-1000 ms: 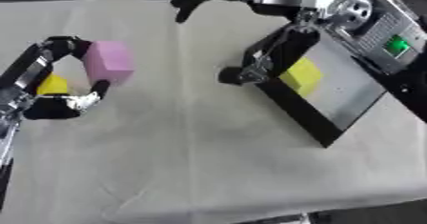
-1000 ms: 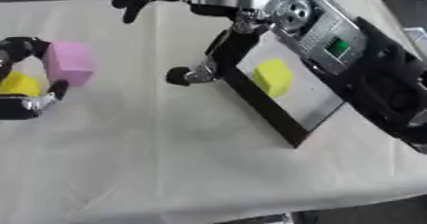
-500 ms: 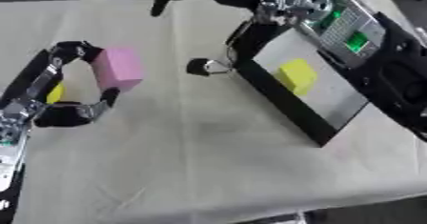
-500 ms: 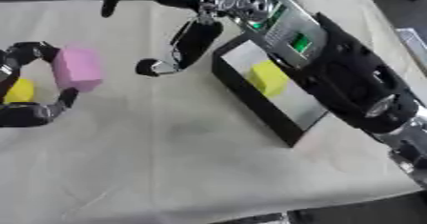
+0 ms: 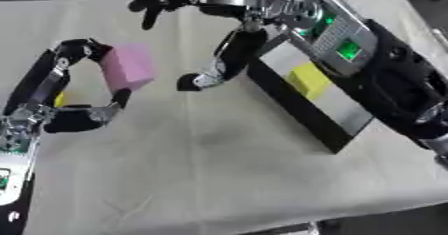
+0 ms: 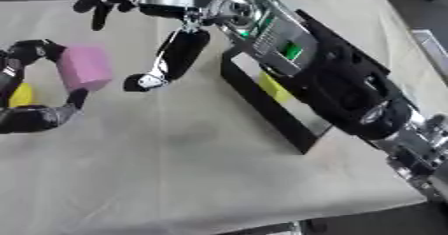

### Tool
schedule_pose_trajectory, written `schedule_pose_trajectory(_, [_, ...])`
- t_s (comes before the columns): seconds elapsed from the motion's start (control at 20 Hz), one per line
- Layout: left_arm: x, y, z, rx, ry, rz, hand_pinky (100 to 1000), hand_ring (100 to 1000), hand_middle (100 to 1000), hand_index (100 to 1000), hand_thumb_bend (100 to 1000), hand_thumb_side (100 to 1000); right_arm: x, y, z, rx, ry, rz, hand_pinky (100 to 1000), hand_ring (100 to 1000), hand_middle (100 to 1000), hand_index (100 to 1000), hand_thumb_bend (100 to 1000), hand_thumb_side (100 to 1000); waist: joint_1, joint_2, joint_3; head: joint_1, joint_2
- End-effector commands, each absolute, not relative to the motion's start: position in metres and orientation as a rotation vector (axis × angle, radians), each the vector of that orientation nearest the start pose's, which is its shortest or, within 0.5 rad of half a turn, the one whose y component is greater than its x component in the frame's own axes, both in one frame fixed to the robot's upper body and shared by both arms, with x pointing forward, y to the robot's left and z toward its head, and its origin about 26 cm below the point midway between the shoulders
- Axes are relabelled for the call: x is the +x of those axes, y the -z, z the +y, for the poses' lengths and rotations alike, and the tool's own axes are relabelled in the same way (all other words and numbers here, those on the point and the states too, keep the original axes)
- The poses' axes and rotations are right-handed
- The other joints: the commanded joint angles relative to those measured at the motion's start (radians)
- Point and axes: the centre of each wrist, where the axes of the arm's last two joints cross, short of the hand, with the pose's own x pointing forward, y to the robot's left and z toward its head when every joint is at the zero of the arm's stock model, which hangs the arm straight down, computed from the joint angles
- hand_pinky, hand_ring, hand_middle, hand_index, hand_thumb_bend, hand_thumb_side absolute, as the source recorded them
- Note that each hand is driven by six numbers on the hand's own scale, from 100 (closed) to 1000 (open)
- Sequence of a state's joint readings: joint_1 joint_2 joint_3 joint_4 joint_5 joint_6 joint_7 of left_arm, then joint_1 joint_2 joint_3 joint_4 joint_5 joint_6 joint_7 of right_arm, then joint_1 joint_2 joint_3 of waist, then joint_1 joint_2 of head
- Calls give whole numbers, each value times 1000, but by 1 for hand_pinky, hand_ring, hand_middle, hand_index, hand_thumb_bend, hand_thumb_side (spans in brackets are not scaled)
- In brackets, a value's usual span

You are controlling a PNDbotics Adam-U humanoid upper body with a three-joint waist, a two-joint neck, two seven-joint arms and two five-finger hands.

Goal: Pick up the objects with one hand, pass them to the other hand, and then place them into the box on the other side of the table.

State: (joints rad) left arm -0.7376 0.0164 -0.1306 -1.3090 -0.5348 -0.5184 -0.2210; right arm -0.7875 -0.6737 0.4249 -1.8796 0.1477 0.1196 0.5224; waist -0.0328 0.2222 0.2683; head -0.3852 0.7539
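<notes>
left hand (image 5: pixel 74 104) pinches the pink block (image 5: pixel 128 68) between curled fingers and thumb; right hand (image 5: pixel 206 39) spread, just beside it

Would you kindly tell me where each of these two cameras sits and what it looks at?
Left eye view: in the head, looking down at the table; left hand holds the pink block, right hand reaches in.
Right eye view: beside it, same scene shifted; right arm fills more.
Shared: black box, yellow block.
</notes>
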Motion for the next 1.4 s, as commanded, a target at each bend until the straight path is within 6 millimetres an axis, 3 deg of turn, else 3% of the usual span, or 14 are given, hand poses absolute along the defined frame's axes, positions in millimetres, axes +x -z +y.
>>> schedule_pose_trajectory(0.05, [415,-173,108,-95,-1464,3283,775,546,412,474,100,299,328,-296,-184,-277,-1660,-1896,964,1000,755,935,431,134,0,-13,4,-9,-2])
schedule_pose_trajectory(0.45, [409,-174,92,16,-1434,3271,778,546,409,471,100,312,338,-293,-180,-338,-1570,-1934,977,1000,773,932,435,100,-5,-2,17,-27,-7])
schedule_pose_trajectory(0.9, [408,-177,89,52,-1413,3283,776,543,404,467,100,325,343,-288,-180,-345,-1570,-1923,982,1000,777,925,437,109,-8,4,25,-35,-8])
schedule_pose_trajectory(1.4, [404,-180,77,123,-1369,3269,777,542,402,465,100,334,355,-280,-179,-317,-1553,-1870,969,1000,710,886,288,100,-10,13,30,-44,-9])
